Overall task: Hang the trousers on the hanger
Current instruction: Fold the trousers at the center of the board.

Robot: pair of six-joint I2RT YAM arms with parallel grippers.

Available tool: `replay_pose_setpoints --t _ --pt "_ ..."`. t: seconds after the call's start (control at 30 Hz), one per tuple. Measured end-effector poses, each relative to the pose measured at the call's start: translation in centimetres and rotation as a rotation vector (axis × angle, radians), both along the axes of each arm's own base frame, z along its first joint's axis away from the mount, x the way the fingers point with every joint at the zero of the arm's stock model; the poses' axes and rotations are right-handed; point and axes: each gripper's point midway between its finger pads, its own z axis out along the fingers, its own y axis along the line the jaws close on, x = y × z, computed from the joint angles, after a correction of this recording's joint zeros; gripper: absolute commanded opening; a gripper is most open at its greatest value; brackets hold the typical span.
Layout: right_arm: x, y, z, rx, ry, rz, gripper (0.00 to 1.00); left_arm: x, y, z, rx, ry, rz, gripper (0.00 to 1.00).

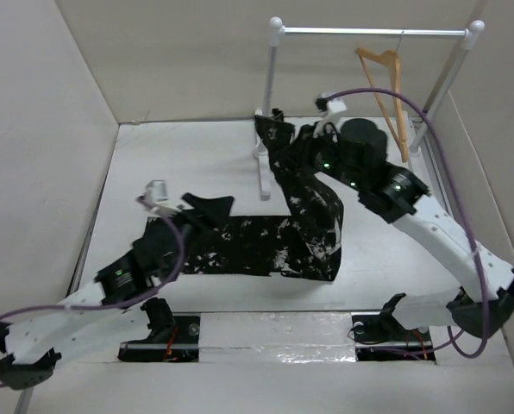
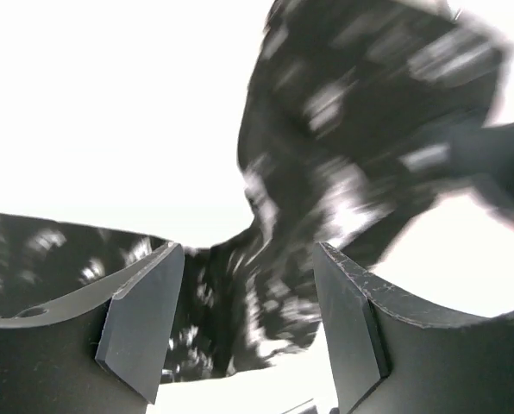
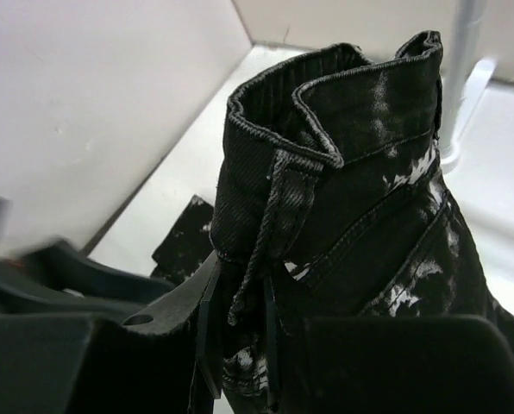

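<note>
1. While most of the trousers (image 1: 274, 237) lie flat across the middle of the table (image 1: 179, 155), legs running left to right, the waist end is lifted at the far side, close to the rack's left post.
2. Fabric is black w/ irregular white splatter. The waistband, a belt loop & a pocket seam show close up in the right wrist view.
3. The right tool (image 3: 240, 345) is pinching the trousers at the waistband, fingers pressed onto the cloth just beside the belt loop. The band stands upright above them.
4. The left tool (image 2: 248, 323) is spread: both fingers (image 2: 145, 328) stand wide apart w/ nothing gripped btwn them. Trouser fabric shows beyond the gap, blurred. Seen from above, this tool sits at the left end of the flat leg.
5. The hanger (image 1: 398, 103), light-brown wood, hangs by its thin hook from the rack's top bar. It is right of the lifted waist & apart from the cloth, so the trousers are not yet on it.
6. The rack (image 1: 369, 32) has white posts & a silver bar and stands at the far side of the table. Its left post rises right by the raised fabric.
7. Pale walls (image 1: 50, 129) close in the table on the left, far & right sides.
</note>
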Motion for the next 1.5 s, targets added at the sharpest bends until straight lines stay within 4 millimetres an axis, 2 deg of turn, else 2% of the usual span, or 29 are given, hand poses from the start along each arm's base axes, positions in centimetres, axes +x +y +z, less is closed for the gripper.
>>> replay_pose_setpoints --t 0.1,0.17,0.27,0.37,0.43,0.47,0.5,0.57,0.6,0.67,0.73,0.8,0.83,0.9,0.93,0.97,1.0,1.03,1.07,1.1,1.13,1.17,1.2,1.27,1.33,1.4,1.5 --pt "0.4 4.5 -2.5 -0.04 0.033 0.041 0.0 -1.0 5.6 3.3 -0.069 -0.054 0.08 0.58" --pt "0.2 8.1 -4.5 -0.071 0.056 0.081 0.0 -1.9 8.3 4.9 -0.093 -0.075 0.116 0.58" --pt "-0.5 14.4 -7.8 -0.12 0.081 0.146 0.0 -3.0 11.3 6.3 -0.118 -0.094 0.151 0.58" --pt "-2.0 21.5 -12.1 -0.175 0.104 0.216 0.02 -3.6 13.4 6.4 -0.113 -0.097 0.183 0.58" --pt "-3.5 26.1 -15.3 -0.203 0.115 0.263 0.18 -3.8 14.5 6.1 -0.099 -0.093 0.204 0.58" --pt "-4.4 28.3 -17.5 -0.224 0.127 0.283 0.57 -3.9 14.9 5.9 -0.089 -0.09 0.214 0.59" --pt "-5.5 30.3 -19.7 -0.241 0.141 0.299 0.76 -4.0 15.4 5.7 -0.082 -0.087 0.223 0.61" --pt "-7.6 32.8 -24.6 -0.295 0.171 0.33 0.91 -4.2 16.2 5.3 -0.064 -0.081 0.241 0.63" --pt "-8.9 33.2 -26.9 -0.332 0.19 0.349 0.92 -4.3 16.5 5.2 -0.059 -0.079 0.249 0.63" --pt "-10.9 32.7 -30.1 -0.386 0.22 0.374 0.93 -4.4 17.2 4.8 -0.051 -0.077 0.264 0.63" --pt "-12.2 29.9 -31.6 -0.424 0.255 0.378 0.93 -4.5 17.6 4.7 -0.051 -0.077 0.275 0.63" --pt "-12.1 26.5 -30.9 -0.417 0.268 0.355 0.88 -4.4 17.6 4.4 -0.045 -0.076 0.28 0.63" --pt "-11.6 24.4 -29.7 -0.399 0.266 0.33 0.85 -4.3 17.4 4.1 -0.041 -0.075 0.281 0.63" --pt "-9.9 20.4 -25.9 -0.318 0.245 0.256 0.58 -3.8 16.4 3.1 -0.01 -0.063 0.276 0.64" --pt "-9.0 18.3 -23.8 -0.26 0.225 0.212 0.39 -3.4 15.7 2.6 0.011 -0.055 0.272 0.64" --pt "-8.0 16.0 -21.9 -0.206 0.211 0.161 0.07 -2.9 14.5 1.9 0.035 -0.043 0.262 0.64" --pt "-6.7 13.6 -20.3 -0.15 0.201 0.102 0.01 -2.3 13.2 0.9 0.073 -0.026 0.249 0.64" --pt "-5.7 11.5 -19.3 -0.092 0.195 0.053 0.0 -1.6 11.6 -0.2 0.115 -0.007 0.232 0.64" --pt "-4.7 9.4 -18.9 -0.047 0.194 0.007 0.06 -1.2 10.0 -0.8 0.128 0.003 0.205 0.64" --pt "-3.8 7.4 -19.4 -0.017 0.203 -0.039 0.3 -0.5 8.5 -3.0 0.197 0.037 0.191 0.64" --pt "-3.0 5.0 -21.1 -0.029 0.222 -0.09 0.3 0.0 7.0 -4.6 0.243 0.063 0.168 0.63" --pt "-2.3 2.8 -23.2 -0.047 0.255 -0.138 0.52 0.5 5.6 -6.3 0.286 0.088 0.148 0.63" --pt "-1.9 0.7 -25.6 -0.076 0.3 -0.191 0.56 0.8 4.3 -7.9 0.319 0.109 0.127 0.63" --pt "-2.1 -2.7 -30.2 -0.162 0.382 -0.264 0.56 1.4 2.1 -11.3 0.388 0.158 0.079 0.63" --pt "-3.3 -4.8 -33.1 -0.219 0.443 -0.295 0.52 1.4 0.2 -14.2 0.44 0.201 0.024 0.62" --pt "-4.3 -5.7 -34.0 -0.221 0.47 -0.305 0.42 1.3 -1.5 -16.2 0.463 0.226 -0.026 0.62" --pt "-5.2 -6.4 -34.5 -0.168 0.495 -0.322 0.38 0.9 -4.0 -18.1 0.462 0.243 -0.098 0.61"
